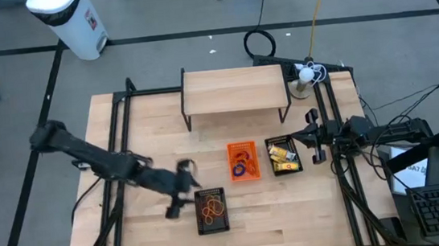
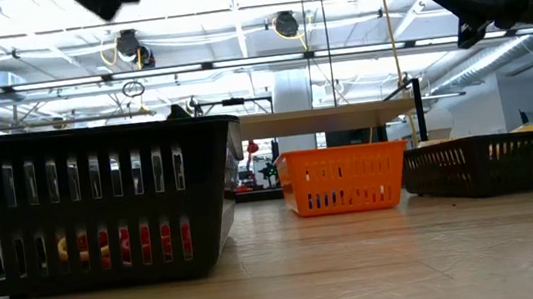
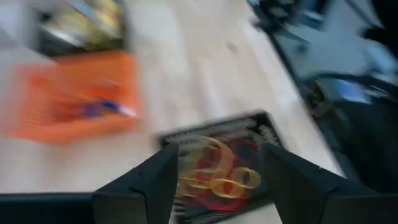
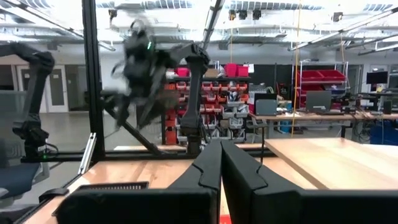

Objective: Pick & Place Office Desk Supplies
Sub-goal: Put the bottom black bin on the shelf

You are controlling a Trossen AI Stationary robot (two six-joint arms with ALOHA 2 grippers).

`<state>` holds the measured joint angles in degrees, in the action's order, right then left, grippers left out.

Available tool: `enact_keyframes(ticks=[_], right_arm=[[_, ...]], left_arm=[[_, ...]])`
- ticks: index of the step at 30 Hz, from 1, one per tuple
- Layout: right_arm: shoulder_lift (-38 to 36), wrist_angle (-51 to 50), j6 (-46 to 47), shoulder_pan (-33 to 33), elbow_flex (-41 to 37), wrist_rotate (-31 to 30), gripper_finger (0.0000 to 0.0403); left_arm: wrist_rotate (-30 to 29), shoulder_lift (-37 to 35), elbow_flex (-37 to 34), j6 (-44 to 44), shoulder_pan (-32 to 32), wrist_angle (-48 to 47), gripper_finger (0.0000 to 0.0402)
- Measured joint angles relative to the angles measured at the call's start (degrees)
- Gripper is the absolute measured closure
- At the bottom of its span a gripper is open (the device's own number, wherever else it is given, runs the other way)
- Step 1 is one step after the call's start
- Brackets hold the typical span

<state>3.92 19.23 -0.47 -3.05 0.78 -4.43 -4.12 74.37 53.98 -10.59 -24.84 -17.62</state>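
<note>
Black basket of rubber bands sits under our wide-spread left gripper; our right gripper waits pinched closed.

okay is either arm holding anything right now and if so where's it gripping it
Nothing is held. The left gripper is open above the black basket of rubber bands; the right gripper is shut on nothing.

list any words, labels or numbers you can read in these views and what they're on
No text can be read in any view.
White bin: a small red and dark label on its side, too small to read.
Yellow packets in the black basket: any print is too small to read.
Paper beside the right arm: dark print, too small to read.
Left wrist view: blurred, no lettering on the baskets.
</note>
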Motion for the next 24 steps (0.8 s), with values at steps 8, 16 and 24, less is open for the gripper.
enact_keyframes(ticks=[8, 16, 24], right_arm=[[0.02, -0.55, -1.00, 0.00, -0.01, -0.20, 0.0403], [0.02, 0.34, 0.72, 0.02, -0.01, -0.34, 0.0403], [0.00, 0.72, -0.57, 0.02, 0.01, -6.36, 0.0403]], left_arm=[[-20.02, -23.96, -7.36, 8.86, 3.33, -5.77, 0.0270], [-8.75, -46.87, -24.93, 18.83, 21.06, 9.64, 0.0391], [2.19, -55.70, -30.46, 20.65, 34.95, 12.73, 0.0399]])
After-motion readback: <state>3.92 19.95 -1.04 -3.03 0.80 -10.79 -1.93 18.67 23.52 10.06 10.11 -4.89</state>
